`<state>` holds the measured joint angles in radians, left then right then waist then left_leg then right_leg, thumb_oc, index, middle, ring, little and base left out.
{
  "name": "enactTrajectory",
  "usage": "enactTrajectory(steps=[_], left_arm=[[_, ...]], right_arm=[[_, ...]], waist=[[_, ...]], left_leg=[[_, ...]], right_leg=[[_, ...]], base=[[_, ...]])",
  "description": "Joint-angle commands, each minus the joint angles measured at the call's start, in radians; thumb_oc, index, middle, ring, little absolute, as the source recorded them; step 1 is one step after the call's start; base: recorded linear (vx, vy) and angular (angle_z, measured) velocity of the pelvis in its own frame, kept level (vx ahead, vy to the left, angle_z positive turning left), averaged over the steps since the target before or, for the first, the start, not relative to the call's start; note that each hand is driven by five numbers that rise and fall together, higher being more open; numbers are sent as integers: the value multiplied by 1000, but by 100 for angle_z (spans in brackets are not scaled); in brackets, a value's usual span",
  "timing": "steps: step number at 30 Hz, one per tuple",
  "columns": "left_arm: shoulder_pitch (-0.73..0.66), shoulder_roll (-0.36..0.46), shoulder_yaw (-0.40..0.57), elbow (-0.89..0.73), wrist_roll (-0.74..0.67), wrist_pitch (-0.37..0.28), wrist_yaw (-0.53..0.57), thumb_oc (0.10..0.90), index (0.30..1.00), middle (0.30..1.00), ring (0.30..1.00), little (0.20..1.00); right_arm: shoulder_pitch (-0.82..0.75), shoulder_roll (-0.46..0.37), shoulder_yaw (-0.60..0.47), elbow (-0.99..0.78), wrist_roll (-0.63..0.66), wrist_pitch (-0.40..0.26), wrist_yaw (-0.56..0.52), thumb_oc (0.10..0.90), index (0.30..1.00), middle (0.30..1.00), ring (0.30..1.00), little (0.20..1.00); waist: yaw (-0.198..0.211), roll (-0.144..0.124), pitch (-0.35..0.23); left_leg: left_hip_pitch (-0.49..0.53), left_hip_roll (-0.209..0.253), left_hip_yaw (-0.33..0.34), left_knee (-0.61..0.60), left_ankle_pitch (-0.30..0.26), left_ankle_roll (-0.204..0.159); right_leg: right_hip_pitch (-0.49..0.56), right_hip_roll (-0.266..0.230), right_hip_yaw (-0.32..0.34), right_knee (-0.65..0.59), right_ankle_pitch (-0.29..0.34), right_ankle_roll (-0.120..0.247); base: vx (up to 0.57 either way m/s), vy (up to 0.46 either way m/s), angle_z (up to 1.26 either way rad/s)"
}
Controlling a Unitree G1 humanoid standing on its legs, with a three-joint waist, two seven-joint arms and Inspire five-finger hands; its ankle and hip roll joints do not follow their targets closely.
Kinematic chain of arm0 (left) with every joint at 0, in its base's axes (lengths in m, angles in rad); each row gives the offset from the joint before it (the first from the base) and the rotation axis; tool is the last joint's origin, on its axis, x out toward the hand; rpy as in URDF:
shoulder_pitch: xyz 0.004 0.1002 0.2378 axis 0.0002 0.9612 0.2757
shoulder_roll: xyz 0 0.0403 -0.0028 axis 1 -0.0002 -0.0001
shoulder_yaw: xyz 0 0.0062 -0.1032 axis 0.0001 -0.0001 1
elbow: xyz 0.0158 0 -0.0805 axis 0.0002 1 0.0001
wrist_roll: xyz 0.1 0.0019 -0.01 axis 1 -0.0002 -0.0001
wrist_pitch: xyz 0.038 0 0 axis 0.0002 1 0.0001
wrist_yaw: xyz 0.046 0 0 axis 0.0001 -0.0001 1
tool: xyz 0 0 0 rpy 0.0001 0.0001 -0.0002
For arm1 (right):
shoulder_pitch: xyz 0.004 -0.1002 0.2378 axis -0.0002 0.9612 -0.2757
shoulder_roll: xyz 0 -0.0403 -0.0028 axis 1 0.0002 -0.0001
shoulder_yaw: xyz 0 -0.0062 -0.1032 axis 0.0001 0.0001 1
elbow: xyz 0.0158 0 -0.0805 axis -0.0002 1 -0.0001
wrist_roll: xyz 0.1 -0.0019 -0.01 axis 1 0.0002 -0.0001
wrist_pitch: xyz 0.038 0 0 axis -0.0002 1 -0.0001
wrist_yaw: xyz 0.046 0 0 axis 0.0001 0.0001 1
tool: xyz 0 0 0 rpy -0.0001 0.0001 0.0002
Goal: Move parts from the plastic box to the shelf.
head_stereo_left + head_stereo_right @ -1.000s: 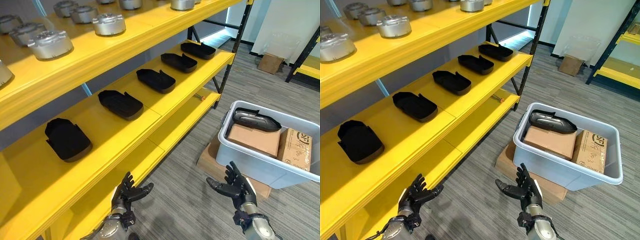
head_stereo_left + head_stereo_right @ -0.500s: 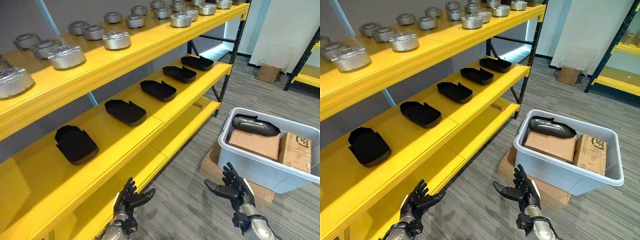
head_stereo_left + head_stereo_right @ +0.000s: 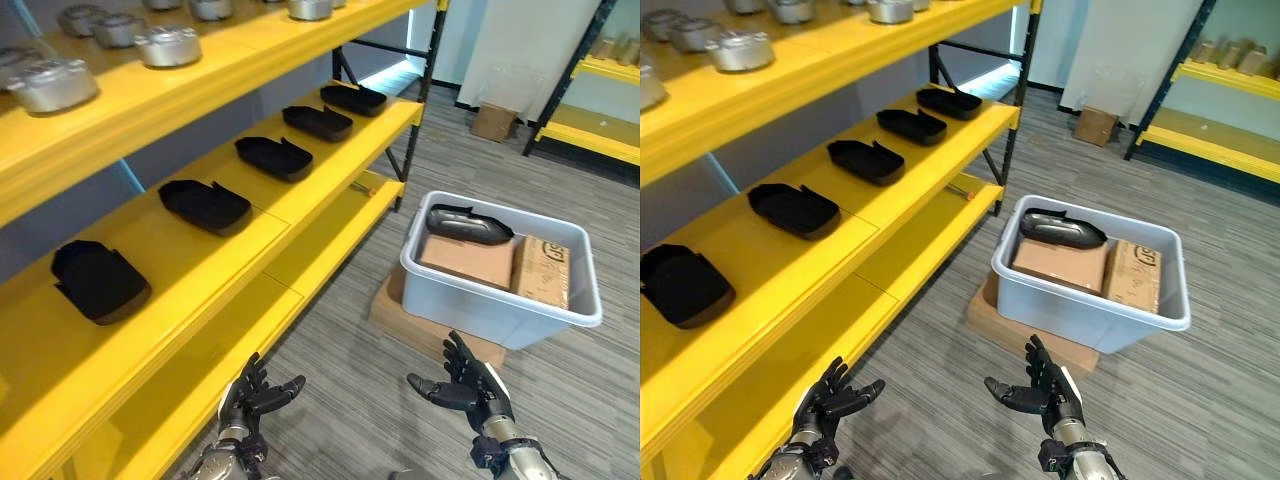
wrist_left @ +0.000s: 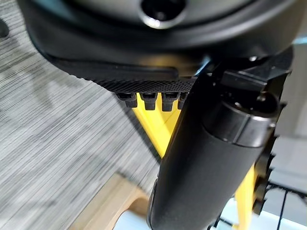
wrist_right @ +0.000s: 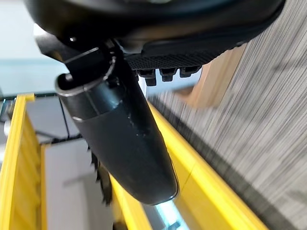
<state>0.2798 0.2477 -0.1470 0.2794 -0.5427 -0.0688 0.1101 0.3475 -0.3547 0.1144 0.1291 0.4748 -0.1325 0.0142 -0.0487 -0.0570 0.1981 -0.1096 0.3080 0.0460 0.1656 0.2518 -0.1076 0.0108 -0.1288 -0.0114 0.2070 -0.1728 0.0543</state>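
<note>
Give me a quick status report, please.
Left hand and right hand open, empty. Black part on cartons in plastic box. Path clear.

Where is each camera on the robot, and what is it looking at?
Left eye view: on the head, looking down at the yellow shelf, plastic box and both open hands, left hand, right hand.
Right eye view: beside it, same scene.
Left wrist view: on the left wrist, looking past its hand at carpet.
Right wrist view: on the right wrist, looking past its hand.
Both wrist views share yellow shelving.
</note>
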Motion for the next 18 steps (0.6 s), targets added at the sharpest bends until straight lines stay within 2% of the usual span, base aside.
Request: enactTrajectory(steps=[1,3,5,6,8,9,10,14,18], left_arm=[[-58,17,59,-103,18,-85,-37,900,1000,1000,1000,1000],[-65,18,52,-91,28,-87,-36,900,1000,1000,1000,1000],[-79,23,50,-83,33,-91,-30,900,1000,1000,1000,1000],[-86,24,53,-84,29,-97,-22,900,1000,1000,1000,1000],[-83,19,50,-89,24,-99,-24,900,1000,1000,1000,1000],[-84,17,44,-91,22,-100,-24,900,1000,1000,1000,1000],[-93,16,37,-87,22,-103,-21,900,1000,1000,1000,1000],[-130,24,18,-84,16,-111,-11,900,1000,1000,1000,1000],[-155,25,4,-81,5,-115,16,900,1000,1000,1000,1000]], right_arm=[[-55,-14,-36,-95,7,-95,23,900,1000,1000,1000,1000],[-54,-23,-42,-92,-5,-100,20,900,1000,1000,1000,1000],[-78,-24,-31,-81,-15,-103,7,900,1000,1000,1000,1000],[-109,-26,-12,-67,-26,-105,1,900,1000,1000,1000,1000],[-113,-22,-5,-72,-27,-104,7,900,1000,1000,1000,1000],[-115,-20,-4,-75,-29,-105,11,900,1000,1000,1000,1000],[-112,-15,-2,-72,-27,-103,12,900,1000,1000,1000,1000],[-118,6,8,-68,-12,-97,15,900,1000,1000,1000,1000],[-154,15,46,-58,-24,-86,2,900,1000,1000,1000,1000]], waist=[[29,34,-10],[25,49,-7],[46,54,3],[66,57,12],[66,67,4],[64,72,-5],[61,71,-11],[52,56,-44],[49,40,-62]], left_leg=[[-137,-170,-93,-4,-121,21],[-192,-156,-33,-75,-49,11],[-240,-199,-69,-118,-34,10],[-237,-228,-122,-145,-26,4],[-224,-223,-134,-152,-28,11],[-205,-217,-137,-165,-12,5],[-198,-213,-114,-163,-11,2],[-184,-218,-70,-114,-59,24],[-192,-235,-17,-73,-113,59]], right_leg=[[50,162,-71,-123,39,-36],[64,170,-79,-132,35,-36],[63,178,-60,-128,31,-36],[79,189,-14,-124,10,-31],[80,194,3,-125,5,-27],[98,193,21,-136,-1,-26],[111,182,21,-145,-4,-26],[143,124,44,-164,-19,-6],[118,69,68,-166,-3,24]], base=[[142,31,-44],[153,55,-28],[147,86,-56],[132,93,-52],[130,113,-42],[193,148,-42],[237,167,-27],[258,160,-20],[168,146,-55]])
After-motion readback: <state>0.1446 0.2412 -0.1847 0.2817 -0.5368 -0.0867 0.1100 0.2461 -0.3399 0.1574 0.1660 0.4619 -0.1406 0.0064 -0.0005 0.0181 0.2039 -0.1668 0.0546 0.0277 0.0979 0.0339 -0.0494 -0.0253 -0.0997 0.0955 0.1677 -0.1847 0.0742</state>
